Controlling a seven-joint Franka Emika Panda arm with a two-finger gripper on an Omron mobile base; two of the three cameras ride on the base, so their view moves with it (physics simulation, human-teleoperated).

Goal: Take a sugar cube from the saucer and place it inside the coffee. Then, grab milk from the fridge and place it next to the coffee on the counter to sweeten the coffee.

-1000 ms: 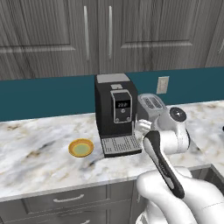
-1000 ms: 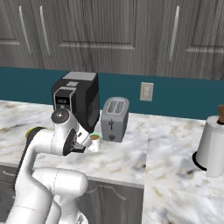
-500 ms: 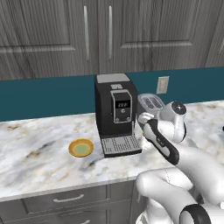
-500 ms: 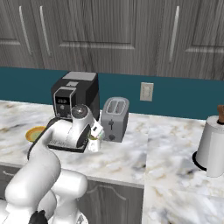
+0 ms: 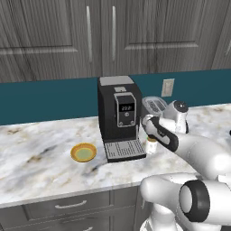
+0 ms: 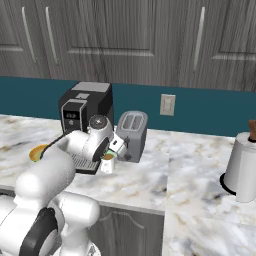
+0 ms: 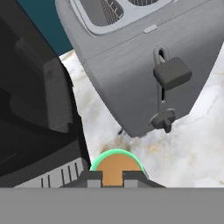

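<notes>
Marble bench (image 5: 36, 167), grey cabinets behind. Jaws hanging apart above coffee (image 7: 117, 168), left of toaster (image 6: 131, 134); whether pinching sugar cube, cannot tell. Cube likely light, crumbly: pinching opposite flat faces gently.

My arm (image 5: 198, 151) is built of glossy white, rounded shells, swelling into fat bulbous segments low down. Dark grey round caps mark its joints, one large disc set in the lowest segment and a smaller one topping the wrist. A black band runs along the forearm link. At the pincer (image 7: 112, 178), two small dark grey, blocky finger tips show.
</notes>
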